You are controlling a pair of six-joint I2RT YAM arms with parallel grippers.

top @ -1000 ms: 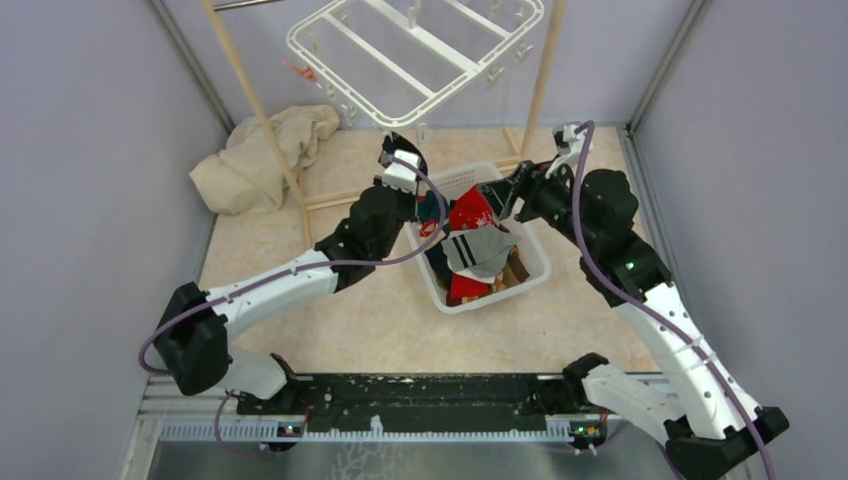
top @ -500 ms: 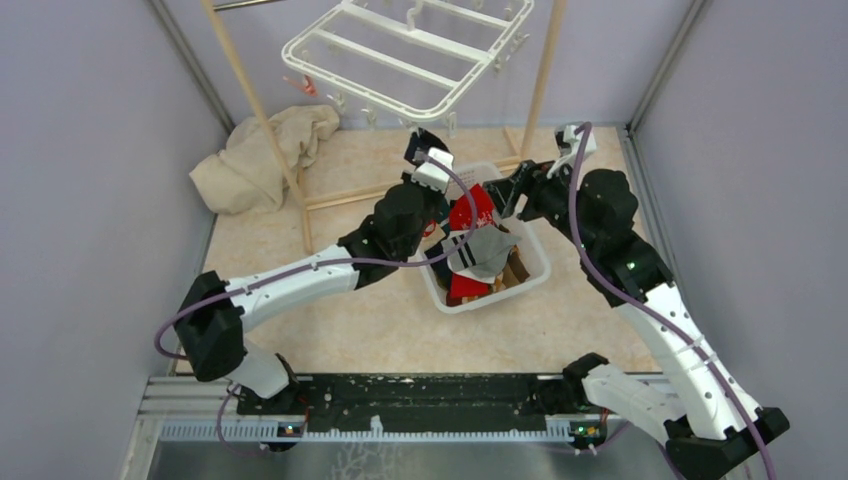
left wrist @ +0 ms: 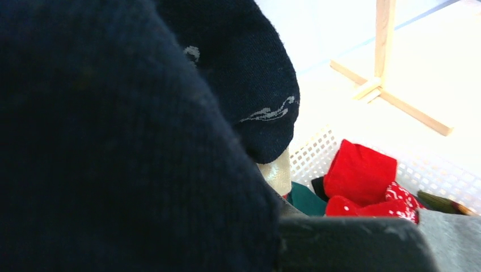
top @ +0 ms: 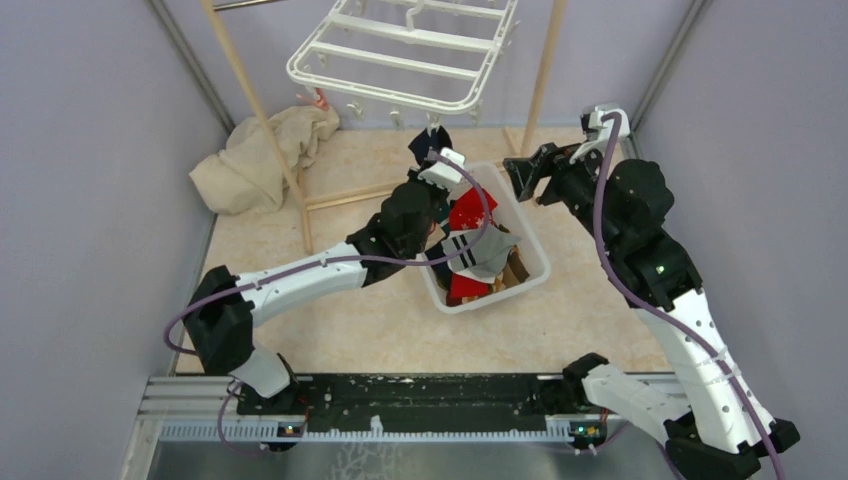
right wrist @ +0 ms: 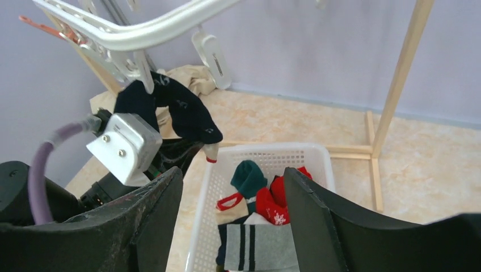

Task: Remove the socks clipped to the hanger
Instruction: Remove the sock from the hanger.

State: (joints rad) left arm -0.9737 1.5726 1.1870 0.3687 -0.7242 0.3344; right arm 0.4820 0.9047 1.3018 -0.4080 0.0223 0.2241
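Observation:
The white hanger (top: 400, 50) hangs tilted at the top, its rim (right wrist: 142, 31) also in the right wrist view. A dark navy sock (right wrist: 184, 110) hangs from one of its clips and fills the left wrist view (left wrist: 113, 141). My left gripper (top: 432, 152) is right under that clip, shut on the navy sock, one finger showing beside the fabric. My right gripper (top: 520, 178) (right wrist: 232, 175) stands open and empty above the basket's far right corner. Other socks lie in the basket: red (top: 470, 212), grey striped (right wrist: 261, 249), green (right wrist: 248, 175).
The white slatted basket (top: 535, 265) sits on the floor between the arms. Wooden poles (top: 255, 100) (top: 545, 70) hold the hanger, with a floor bar (right wrist: 374, 153). A beige cloth (top: 265, 155) lies at the back left. A small red item (top: 310, 97) hangs at the hanger's left edge.
My left gripper moved right and up holding the navy sock, and the hanger swung round with it. My right arm rose and drew back to the right, away from the basket.

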